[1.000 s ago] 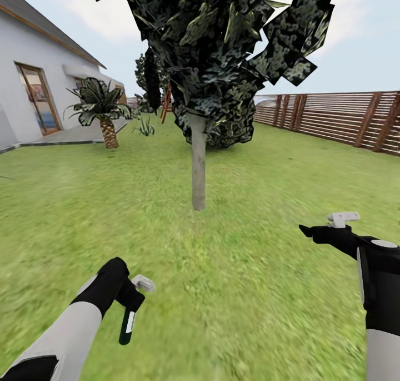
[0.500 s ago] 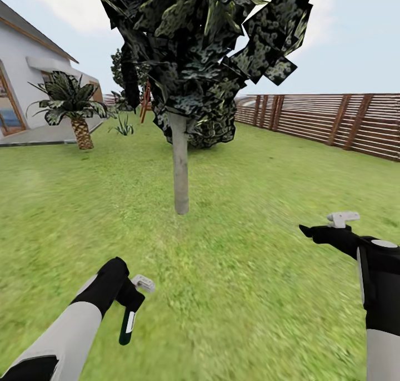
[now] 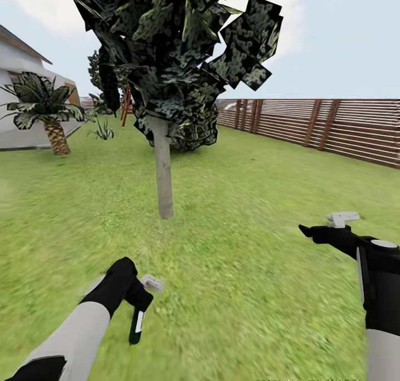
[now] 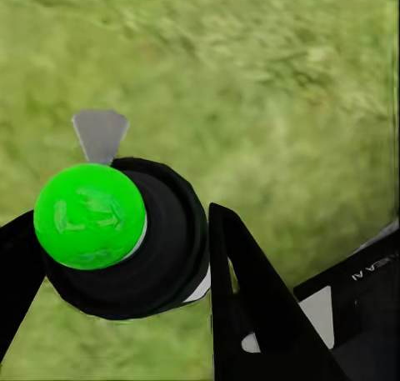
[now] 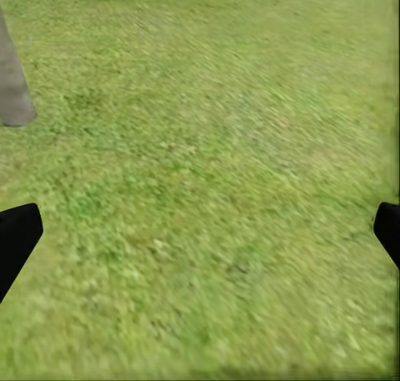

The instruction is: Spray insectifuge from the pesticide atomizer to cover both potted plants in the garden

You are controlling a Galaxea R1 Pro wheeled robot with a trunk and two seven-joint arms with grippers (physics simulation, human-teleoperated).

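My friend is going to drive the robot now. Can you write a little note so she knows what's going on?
Left gripper: shut on the slender dark-green atomizer bottle with a white stripe, hanging downward over the lawn; the left wrist view shows its end clamped between the fingers.
Right gripper: open, empty, held over grass.
Done: atomizer picked up.
Left: find the two potted plants and spray both. Ahead are a grey-trunked dark tree, a small palm and a brown slatted fence.

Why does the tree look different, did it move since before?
No. The tree, palm and fence all slid left together in the head view, so the camera turned. The tree stays planted in the lawn.
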